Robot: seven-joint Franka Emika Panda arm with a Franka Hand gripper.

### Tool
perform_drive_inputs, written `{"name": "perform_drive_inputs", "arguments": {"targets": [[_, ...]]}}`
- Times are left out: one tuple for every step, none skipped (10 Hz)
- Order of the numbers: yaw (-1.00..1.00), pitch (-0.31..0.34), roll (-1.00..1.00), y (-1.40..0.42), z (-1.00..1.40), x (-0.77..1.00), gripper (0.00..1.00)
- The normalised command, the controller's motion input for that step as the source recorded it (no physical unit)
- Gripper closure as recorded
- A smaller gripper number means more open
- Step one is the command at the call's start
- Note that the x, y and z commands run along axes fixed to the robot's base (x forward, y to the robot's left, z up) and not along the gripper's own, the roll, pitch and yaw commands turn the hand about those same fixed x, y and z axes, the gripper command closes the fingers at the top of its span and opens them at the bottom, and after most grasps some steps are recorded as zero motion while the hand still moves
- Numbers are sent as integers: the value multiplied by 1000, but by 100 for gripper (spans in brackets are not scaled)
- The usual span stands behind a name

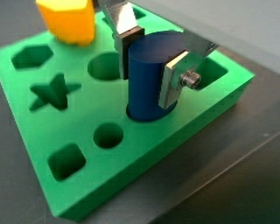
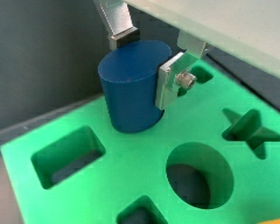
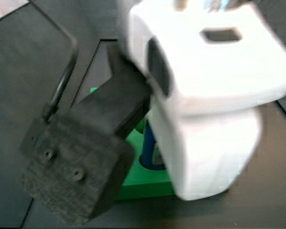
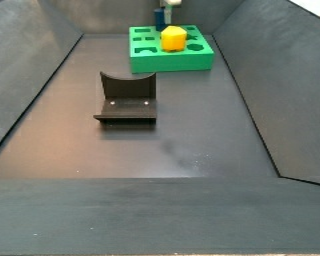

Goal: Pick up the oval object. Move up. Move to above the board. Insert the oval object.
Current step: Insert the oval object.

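The gripper (image 1: 152, 59) sits over the board (image 1: 213, 101), its silver fingers (image 1: 178, 73) clamped on the upper part of the oval object (image 1: 149, 83), one plate on each side. In both wrist views the blue peg (image 2: 133, 87) stands upright with its lower end in a hole near the board's edge. A yellow block (image 1: 66, 21) stands in another hole nearby. In a side view the fixture (image 4: 125, 100) stands on the dark floor, well apart from the board (image 4: 190, 58).

Dark floor (image 4: 190, 140) carries the board (image 4: 190, 60) and fixture (image 4: 125, 100)
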Motion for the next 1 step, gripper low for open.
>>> {"name": "perform_drive_inputs", "arguments": {"targets": [[0, 0, 0, 0, 0, 0, 100]]}}
